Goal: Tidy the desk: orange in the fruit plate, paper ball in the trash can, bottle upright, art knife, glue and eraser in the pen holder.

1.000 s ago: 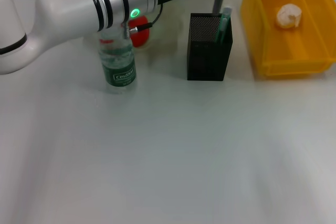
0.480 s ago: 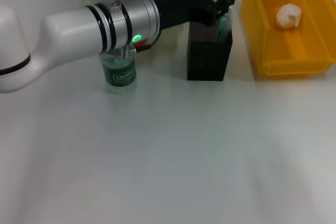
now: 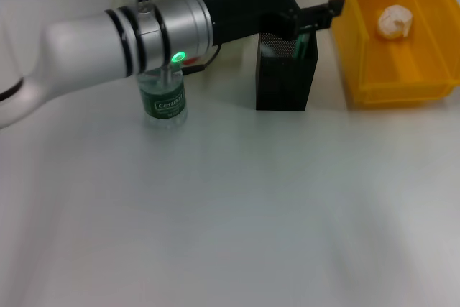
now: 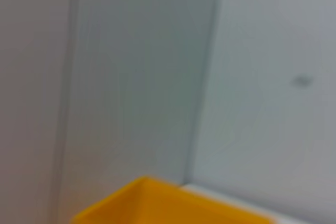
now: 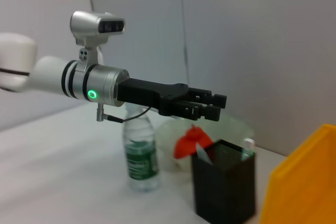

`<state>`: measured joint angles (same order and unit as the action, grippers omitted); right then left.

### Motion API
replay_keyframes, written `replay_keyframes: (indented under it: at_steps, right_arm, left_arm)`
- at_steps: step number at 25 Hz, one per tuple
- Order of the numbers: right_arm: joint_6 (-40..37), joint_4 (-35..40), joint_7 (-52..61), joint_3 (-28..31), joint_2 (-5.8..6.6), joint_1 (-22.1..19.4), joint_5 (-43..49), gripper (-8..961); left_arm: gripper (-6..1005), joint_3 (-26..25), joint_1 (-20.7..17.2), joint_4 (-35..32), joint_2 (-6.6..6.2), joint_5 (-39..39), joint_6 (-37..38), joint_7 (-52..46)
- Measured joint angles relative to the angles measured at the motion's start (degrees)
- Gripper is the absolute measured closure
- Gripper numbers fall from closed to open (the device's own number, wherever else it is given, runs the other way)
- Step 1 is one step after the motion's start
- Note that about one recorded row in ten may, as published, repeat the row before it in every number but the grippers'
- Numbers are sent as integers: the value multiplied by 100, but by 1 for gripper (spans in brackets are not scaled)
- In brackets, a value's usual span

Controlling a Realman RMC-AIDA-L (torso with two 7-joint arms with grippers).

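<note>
Trash can (image 3: 374,70) already holding paper ball (image 3: 394,21). Pen holder (image 3: 286,77) mid-tabletop, tools upright inside. Left gripper (image 3: 316,1) directly above it, open, empty: looks like a drop. Bottle (image 3: 164,97) upright. Orange (image 5: 192,141) in fruit plate (image 5: 236,129).

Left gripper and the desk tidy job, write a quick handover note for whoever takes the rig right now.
Left gripper: open, holding nothing, raised above the pen holder.
Right gripper: not in view.
Bottle: upright on the desk, done.
Paper ball: in the trash can, done.
Orange: seems to sit in the fruit plate behind the bottle.
Pen holder: tools stand in it, one green, one white-topped. The eraser is not visible, so check inside.
Left: confirm knife, glue and eraser are in, then park the left arm.
</note>
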<state>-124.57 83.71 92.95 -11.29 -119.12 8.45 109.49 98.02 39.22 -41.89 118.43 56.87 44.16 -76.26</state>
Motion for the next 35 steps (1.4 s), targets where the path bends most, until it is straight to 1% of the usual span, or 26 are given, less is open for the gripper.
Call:
replay_keyframes:
  at_steps: [1, 2, 3, 5, 6, 7, 8, 10, 11, 12, 13, 14, 16, 17, 18, 21, 23, 24, 25, 28, 29, 32, 33, 34, 35]
  right_arm:
    - [-38, -96, -1, -44, 9, 15, -1, 577]
    - [-41, -227, -7, -224, 16, 14, 17, 519]
    - [-41, -227, -7, -224, 16, 14, 17, 488]
    - [-43, -357, -45, -430, 15, 2, 26, 426]
    - [-45, -440, -64, -509, 15, 4, 18, 394]
    - [-45, -515, -82, -560, 16, 11, 12, 363]
    - [-46, -621, -118, -633, 15, 25, 10, 332]
    - [-45, -834, -266, -800, 9, 45, 13, 272]
    - [-38, -965, -396, -895, 4, 51, 20, 243]
    - [-30, -1113, -558, -984, -6, 58, 25, 213]
    - [-23, -1280, -738, -1058, -14, 72, 25, 184]
    - [-20, -1452, -900, -1114, -18, 92, 25, 155]
    - [-15, -1830, -1202, -1252, -17, 178, 50, 156]
    - [-15, -1830, -1202, -1252, -17, 178, 50, 156]
    - [10, -1892, -1241, -1307, -15, 200, 70, 156]
    - [147, -1992, -1355, -1519, -22, 239, 121, 157]
    - [279, -2107, -1400, -1676, -19, 282, 127, 157]
    - [321, -2157, -1410, -1738, -13, 307, 131, 158]
    - [371, -2209, -1419, -1816, -7, 342, 136, 158]
    - [548, -2260, -1424, -2090, -18, 430, 165, 158]
    - [642, -2278, -1425, -2198, -26, 448, 167, 158]
    - [945, -2434, -1424, -2581, -41, 525, 167, 158]
    - [1163, -2570, -1426, -2751, -42, 598, 157, 158]
    - [1163, -2570, -1426, -2751, -42, 598, 157, 158]
    - [1252, -2633, -1429, -2808, -43, 636, 153, 158]
  left_arm:
    - [291, -57, -81, -89, -31, 53, 258, -21]
    - [282, -57, -81, -89, -31, 53, 258, -21]
    - [272, -57, -81, -89, -31, 53, 258, -21]
    - [253, -57, -81, -89, -31, 53, 258, -21]
    - [244, -773, -490, -345, -191, 677, 1820, -258]
    - [234, -1335, -674, -338, -274, 1127, 2821, -322]
    - [225, -1468, -723, -330, -286, 1261, 3066, -325]
    - [205, -2003, -965, -337, -335, 1921, 3952, -326]
    - [196, -2134, -1031, -338, -344, 2120, 4177, -309]
    - [187, -2134, -1031, -338, -344, 2120, 4177, -309]
    - [177, -2450, -1201, -325, -357, 2603, 4641, -242]
    - [179, -2494, -1229, -320, -358, 2678, 4692, -231]
    - [182, -2703, -1363, -300, -359, 2933, 4875, -196]
    - [184, -2889, -1468, -282, -364, 3129, 5062, -183]
    - [184, -2889, -1468, -282, -364, 3129, 5062, -183]
    - [184, -3121, -1592, -279, -393, 3341, 5353, -183]
    - [184, -3121, -1592, -279, -393, 3341, 5353, -183]
    - [184, -3336, -1711, -279, -412, 3562, 5563, -181]
    - [184, -3401, -1748, -279, -420, 3633, 5581, -178]
    - [184, -3483, -1794, -279, -440, 3745, 5602, -175]
    - [184, -3524, -1825, -278, -466, 3828, 5609, -175]
    - [184, -3545, -1865, -276, -495, 3888, 5617, -176]
    - [185, -3545, -1865, -276, -495, 3888, 5617, -176]
    - [185, -3552, -1908, -275, -550, 3951, 5619, -166]
    - [185, -3552, -1908, -275, -550, 3951, 5619, -166]
